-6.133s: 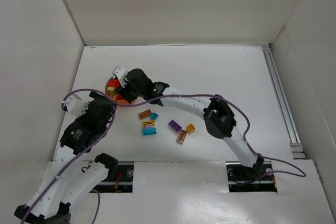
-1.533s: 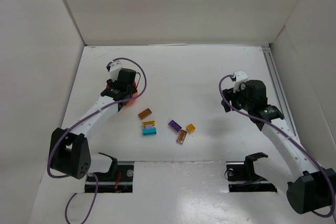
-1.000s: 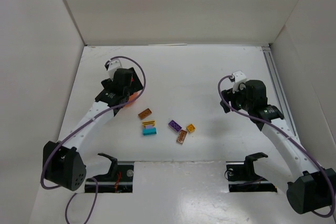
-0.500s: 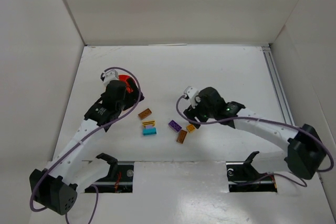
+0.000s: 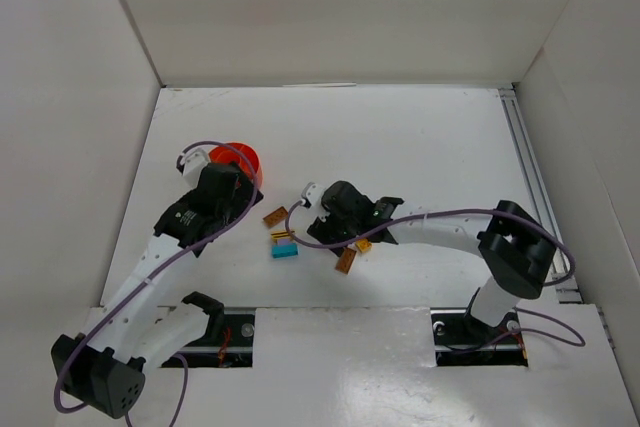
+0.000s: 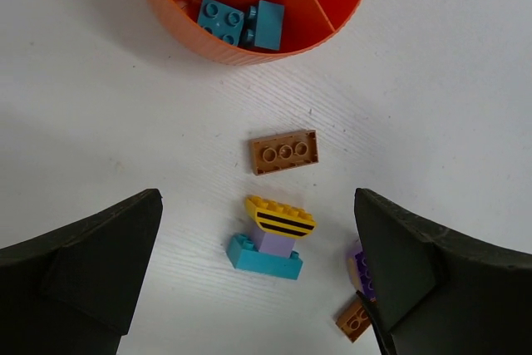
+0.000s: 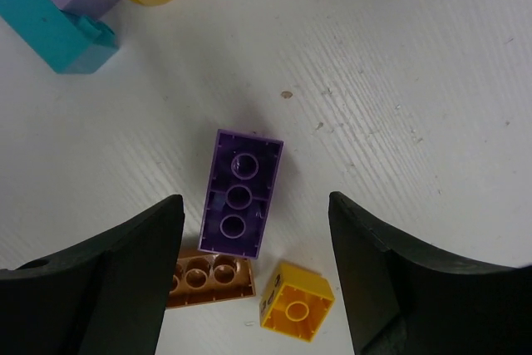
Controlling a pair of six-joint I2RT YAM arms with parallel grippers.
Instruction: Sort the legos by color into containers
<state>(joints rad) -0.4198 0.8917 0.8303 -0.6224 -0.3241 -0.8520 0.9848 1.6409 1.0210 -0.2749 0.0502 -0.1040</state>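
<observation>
Lying between the parted right fingers (image 7: 108, 280), the purple brick (image 7: 239, 194) touches neither; the left fingers (image 6: 83, 255) gape wide.

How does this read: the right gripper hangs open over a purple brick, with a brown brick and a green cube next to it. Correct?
Not quite. The cube is yellow, not green. The right wrist view shows the right gripper open over the purple brick, with the brown brick and the yellow cube next to it.
</observation>
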